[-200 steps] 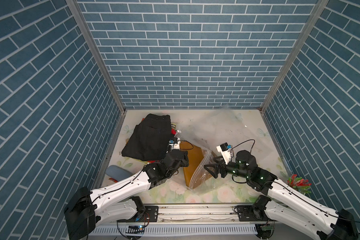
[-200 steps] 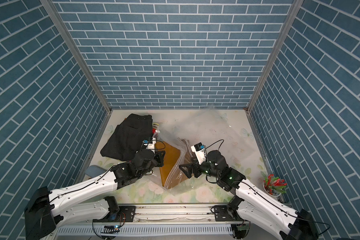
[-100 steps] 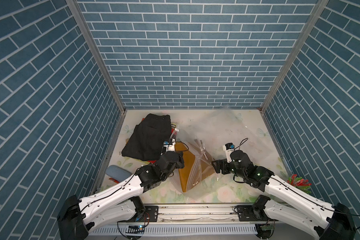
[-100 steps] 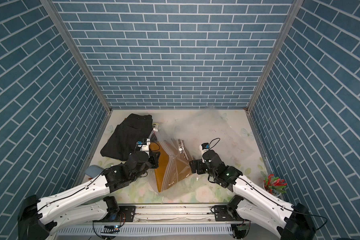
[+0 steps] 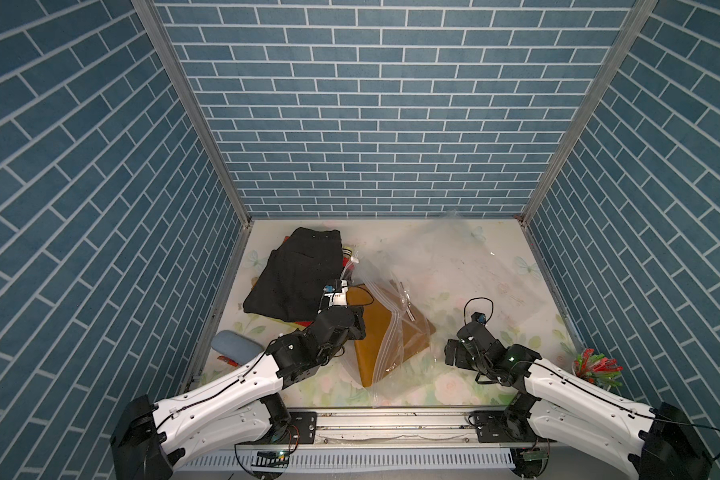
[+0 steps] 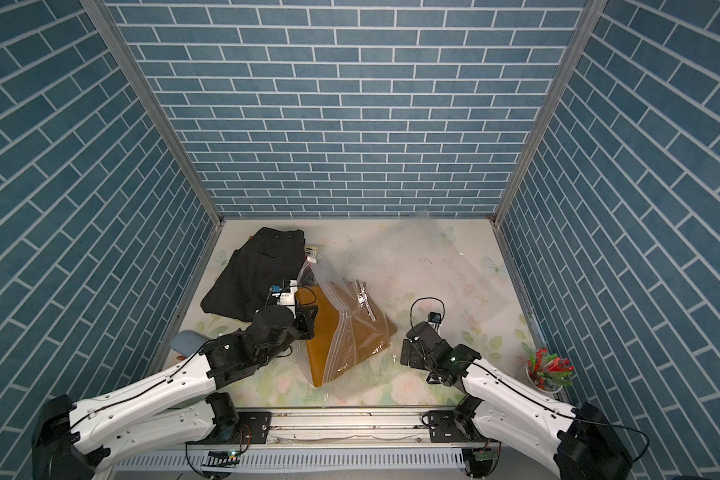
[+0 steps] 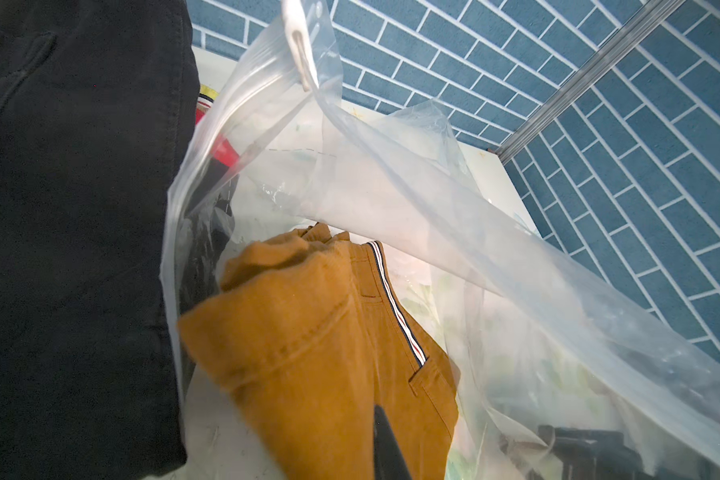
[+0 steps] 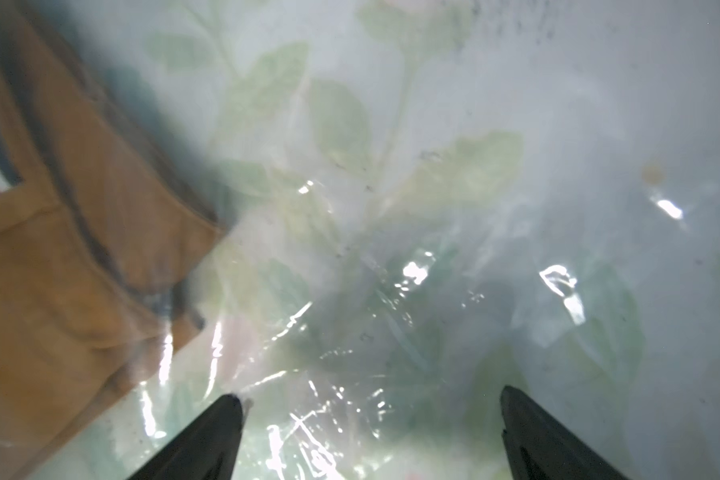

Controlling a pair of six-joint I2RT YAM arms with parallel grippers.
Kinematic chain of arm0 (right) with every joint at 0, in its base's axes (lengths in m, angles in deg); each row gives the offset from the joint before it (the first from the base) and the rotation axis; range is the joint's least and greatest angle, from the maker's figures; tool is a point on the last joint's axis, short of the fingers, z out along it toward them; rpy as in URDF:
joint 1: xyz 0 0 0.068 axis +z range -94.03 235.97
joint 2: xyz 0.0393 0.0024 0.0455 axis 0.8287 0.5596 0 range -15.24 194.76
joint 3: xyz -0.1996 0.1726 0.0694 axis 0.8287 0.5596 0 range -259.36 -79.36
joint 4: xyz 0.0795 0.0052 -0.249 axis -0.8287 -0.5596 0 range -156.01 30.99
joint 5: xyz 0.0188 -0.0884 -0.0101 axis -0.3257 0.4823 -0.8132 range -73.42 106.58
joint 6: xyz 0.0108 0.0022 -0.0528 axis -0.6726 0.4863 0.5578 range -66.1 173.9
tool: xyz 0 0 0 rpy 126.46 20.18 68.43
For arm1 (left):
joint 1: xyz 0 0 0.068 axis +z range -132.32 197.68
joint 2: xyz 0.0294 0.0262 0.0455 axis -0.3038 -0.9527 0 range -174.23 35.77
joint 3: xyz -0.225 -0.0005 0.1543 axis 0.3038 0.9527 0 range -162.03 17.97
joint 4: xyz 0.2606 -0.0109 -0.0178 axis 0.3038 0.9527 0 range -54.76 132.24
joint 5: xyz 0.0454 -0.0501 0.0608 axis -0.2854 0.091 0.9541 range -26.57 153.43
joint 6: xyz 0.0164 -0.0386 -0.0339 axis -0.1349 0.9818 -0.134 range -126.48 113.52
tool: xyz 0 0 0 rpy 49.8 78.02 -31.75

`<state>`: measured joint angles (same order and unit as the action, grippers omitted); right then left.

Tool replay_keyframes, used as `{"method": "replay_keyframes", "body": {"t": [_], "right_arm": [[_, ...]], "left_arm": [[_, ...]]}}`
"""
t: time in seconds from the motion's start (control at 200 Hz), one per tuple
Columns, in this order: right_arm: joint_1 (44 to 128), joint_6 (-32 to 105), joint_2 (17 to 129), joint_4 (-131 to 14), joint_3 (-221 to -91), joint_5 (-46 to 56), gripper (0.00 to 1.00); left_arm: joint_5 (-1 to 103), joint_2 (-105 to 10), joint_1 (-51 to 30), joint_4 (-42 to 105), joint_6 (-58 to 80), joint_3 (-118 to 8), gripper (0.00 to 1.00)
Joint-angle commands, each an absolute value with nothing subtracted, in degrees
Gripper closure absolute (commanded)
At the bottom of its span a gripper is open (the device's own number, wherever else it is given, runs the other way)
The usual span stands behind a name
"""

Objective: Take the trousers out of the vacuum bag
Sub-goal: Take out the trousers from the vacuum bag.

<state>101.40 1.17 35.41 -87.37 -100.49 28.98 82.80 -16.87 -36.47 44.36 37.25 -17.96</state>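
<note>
Top views — ochre trousers [image 5: 373, 332] half out of the vacuum bag [image 5: 404, 328] on the desk [image 6: 433, 266]; black trousers [image 6: 254, 270] already lie outside. Left gripper [image 5: 356, 322] clamped on the ochre pair's edge. Best to draw it steadily toward the bag mouth while the plastic is pinned.

Left wrist: cloth at the fingers [image 7: 385, 440], bag draped beyond.

Right wrist: right gripper [image 8: 368, 419] spread wide over plastic, trousers just beside.

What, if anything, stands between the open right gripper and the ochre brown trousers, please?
The vacuum bag does: its clear film still covers the near part of the ochre brown trousers and spreads under the right gripper, whose jaws stand wide apart over plastic. The left gripper is shut at the trousers' exposed end.
</note>
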Motion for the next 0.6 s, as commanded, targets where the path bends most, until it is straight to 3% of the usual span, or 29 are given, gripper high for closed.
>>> {"method": "replay_keyframes", "body": {"t": [0.0,0.12,0.215,0.34,0.595], "right_arm": [[100.77,-3.96,34.49,-87.98,-98.57,28.62,0.01],[99.93,-3.81,37.22,-82.39,-97.35,26.85,0.0],[99.91,-3.57,39.16,-76.85,-96.36,25.39,0.09],[99.36,-3.96,41.2,-73.19,-94.69,25.64,0.28],[93.85,-2.12,40.51,-68.28,-91.99,27.61,0.79]], "left_arm": [[83.13,-15.05,-36.63,39.38,37.28,-17.52,1.0],[82.94,-15.19,-36.61,39.06,37.04,-17.45,1.0],[82.94,-15.63,-36.63,39.18,36.85,-17.7,1.0],[82.59,-15.76,-36.63,38.87,37.12,-17.55,1.0],[81.5,-17.25,-36.62,37.55,37.12,-18.75,1.0]]}}
